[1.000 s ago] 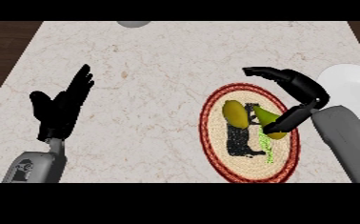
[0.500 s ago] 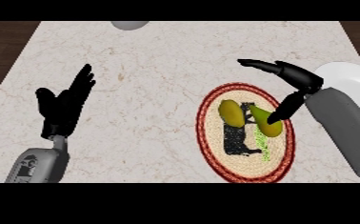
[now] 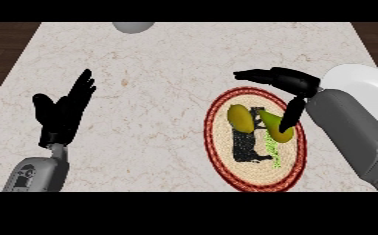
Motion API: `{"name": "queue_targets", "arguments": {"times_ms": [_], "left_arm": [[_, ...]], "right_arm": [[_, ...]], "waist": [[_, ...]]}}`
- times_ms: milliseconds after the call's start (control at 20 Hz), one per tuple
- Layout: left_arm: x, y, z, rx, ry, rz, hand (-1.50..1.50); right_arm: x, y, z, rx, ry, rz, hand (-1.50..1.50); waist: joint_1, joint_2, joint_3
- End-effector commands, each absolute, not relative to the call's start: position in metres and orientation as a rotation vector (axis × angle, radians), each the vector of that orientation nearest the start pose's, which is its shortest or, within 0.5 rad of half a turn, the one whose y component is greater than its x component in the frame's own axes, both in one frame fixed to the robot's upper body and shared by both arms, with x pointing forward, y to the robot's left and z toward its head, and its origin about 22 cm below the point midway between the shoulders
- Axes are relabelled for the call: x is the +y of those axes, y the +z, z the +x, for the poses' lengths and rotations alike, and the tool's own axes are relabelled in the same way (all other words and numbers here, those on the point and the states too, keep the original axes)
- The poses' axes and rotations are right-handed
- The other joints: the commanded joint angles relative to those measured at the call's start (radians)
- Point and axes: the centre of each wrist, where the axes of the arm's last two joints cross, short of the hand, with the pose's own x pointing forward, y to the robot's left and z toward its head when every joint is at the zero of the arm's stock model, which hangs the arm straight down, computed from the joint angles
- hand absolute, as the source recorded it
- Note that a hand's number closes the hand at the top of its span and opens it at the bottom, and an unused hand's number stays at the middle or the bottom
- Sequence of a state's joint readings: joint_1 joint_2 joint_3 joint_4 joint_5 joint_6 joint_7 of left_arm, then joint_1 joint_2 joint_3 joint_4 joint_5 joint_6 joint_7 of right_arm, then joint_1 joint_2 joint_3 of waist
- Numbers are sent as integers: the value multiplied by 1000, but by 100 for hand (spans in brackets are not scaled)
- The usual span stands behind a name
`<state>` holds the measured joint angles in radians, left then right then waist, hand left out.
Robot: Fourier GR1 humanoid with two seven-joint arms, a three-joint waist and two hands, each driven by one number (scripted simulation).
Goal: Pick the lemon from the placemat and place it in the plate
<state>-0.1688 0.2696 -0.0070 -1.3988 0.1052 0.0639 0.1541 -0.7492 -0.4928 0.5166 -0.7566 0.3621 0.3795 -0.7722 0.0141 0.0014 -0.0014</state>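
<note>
Spreading wide, the right hand's [image 3: 289,81] black fingers reach out beyond the yellow lemon [image 3: 240,116], thumb hiding part of a second yellow-green fruit [image 3: 279,129], on the round woven red-rimmed placemat [image 3: 221,154] at lower right. The white plate [image 3: 354,76] is cut off at the right edge. The left hand [image 3: 63,111] rests open at left.

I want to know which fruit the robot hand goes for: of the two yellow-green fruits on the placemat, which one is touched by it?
The right-hand fruit: the right robot hand has a finger against it. The left fruit lies clear.
</note>
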Motion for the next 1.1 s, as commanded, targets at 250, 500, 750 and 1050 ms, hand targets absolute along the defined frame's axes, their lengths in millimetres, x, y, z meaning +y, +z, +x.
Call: {"name": "queue_targets", "arguments": {"times_ms": [250, 500, 750, 1050], "left_arm": [[295, 19, 279, -1432, -89, 160, 0], [280, 19, 273, -1406, -85, 183, 0], [300, 15, 280, -1403, -79, 157, 0], [287, 30, 275, -1423, -87, 173, 0]], "right_arm": [[-229, 32, 406, -1487, 1744, 114, -150], [-216, 20, 393, -1407, 1821, 148, -150], [-214, 25, 397, -1407, 1823, 119, -150], [-188, 14, 398, -1401, 1843, 70, -150]], "waist": [[3, 2, 2], [-4, -2, 2], [-7, 0, 1], [-1, 0, 2]]}}
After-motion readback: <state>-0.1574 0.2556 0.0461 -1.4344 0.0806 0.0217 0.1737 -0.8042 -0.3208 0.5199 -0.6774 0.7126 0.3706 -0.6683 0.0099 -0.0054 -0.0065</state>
